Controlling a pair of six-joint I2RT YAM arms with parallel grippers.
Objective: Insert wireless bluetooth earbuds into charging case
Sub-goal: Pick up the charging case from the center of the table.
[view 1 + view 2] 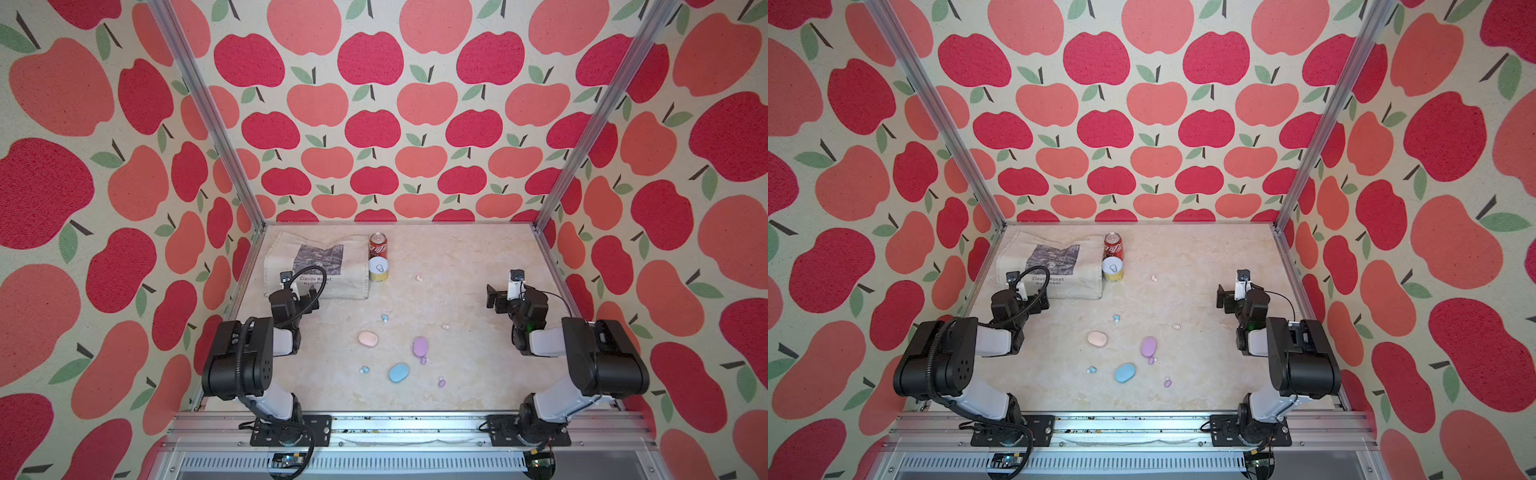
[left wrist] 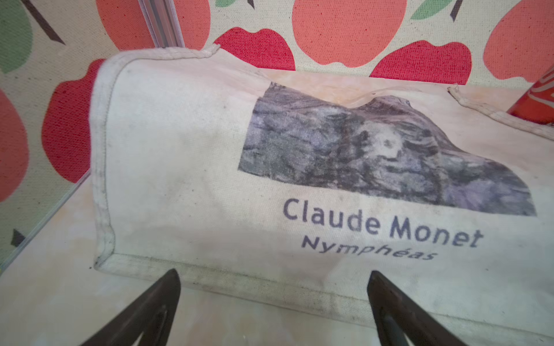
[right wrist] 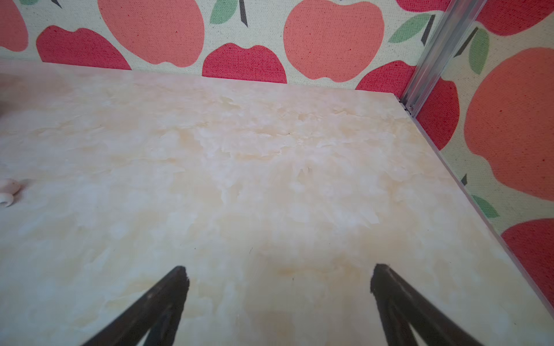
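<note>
left end effector (image 2: 273, 272), right end effector (image 3: 279, 267), spread

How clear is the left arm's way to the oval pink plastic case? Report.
Probably yes: the open left gripper and the oval pink plastic case have only bare marbled tabletop between them.

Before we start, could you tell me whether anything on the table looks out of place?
The earbuds lie scattered across the table, outside the three pastel cases. The tote bag and two cans at the back seem unrelated clutter.
</note>
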